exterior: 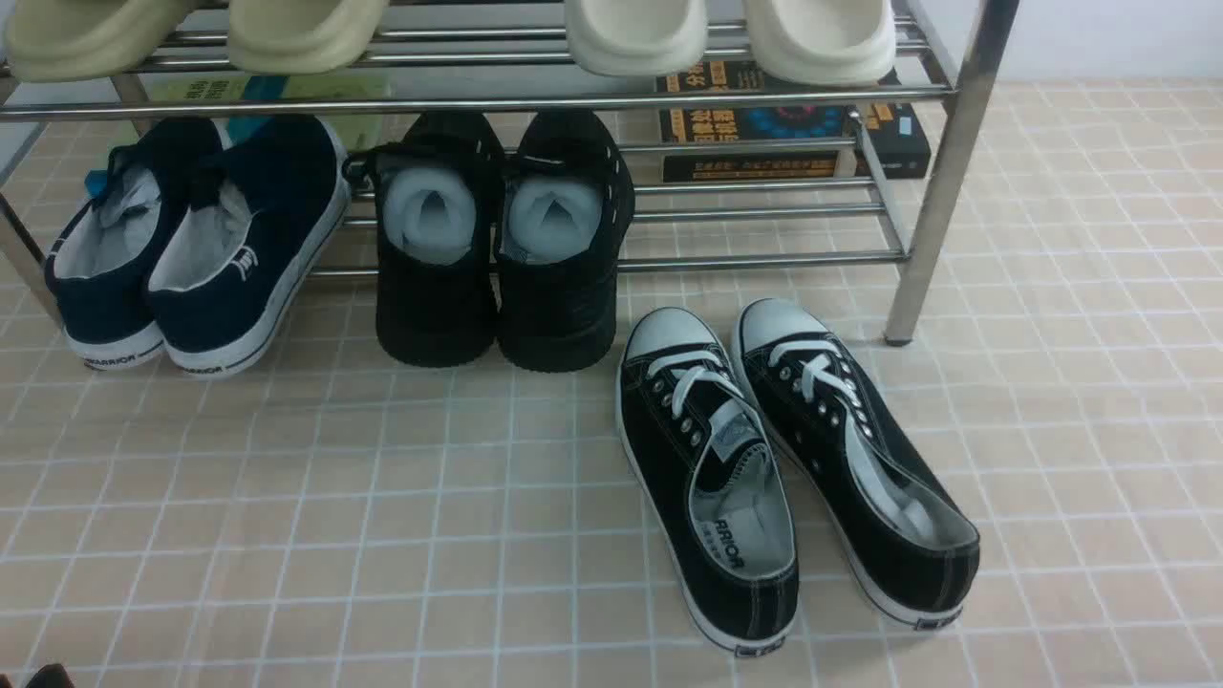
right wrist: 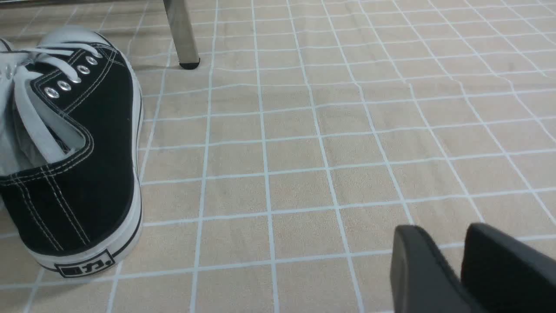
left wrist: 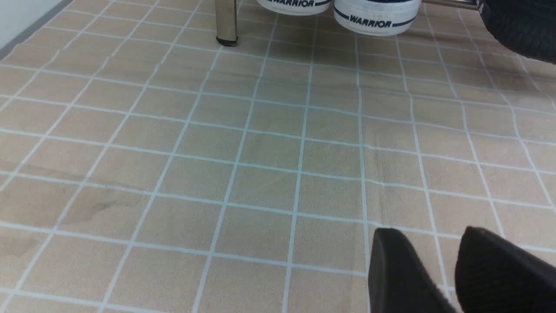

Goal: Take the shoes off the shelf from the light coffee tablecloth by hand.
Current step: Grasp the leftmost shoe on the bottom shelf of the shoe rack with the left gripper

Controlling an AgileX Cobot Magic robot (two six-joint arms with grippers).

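Now the blue shoes (exterior: 201, 248) lean at the shelf's (exterior: 948, 191) left end, bare cloth (exterior: 382, 497) lies wide in front, and the left tool (left wrist: 430, 237) and right tool (right wrist: 443, 232) are a bit spread, empty.

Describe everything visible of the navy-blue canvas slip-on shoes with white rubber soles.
The navy-blue canvas pair stands side by side, touching, at the left end of the chrome tube shelf. White heels marked WARRIOR hang above the light coffee gridded tablecloth; toes tilt up onto the lowest bars. Linings look light grey.

Pale bluish-white wall (exterior: 1108, 38) behind, soft even light
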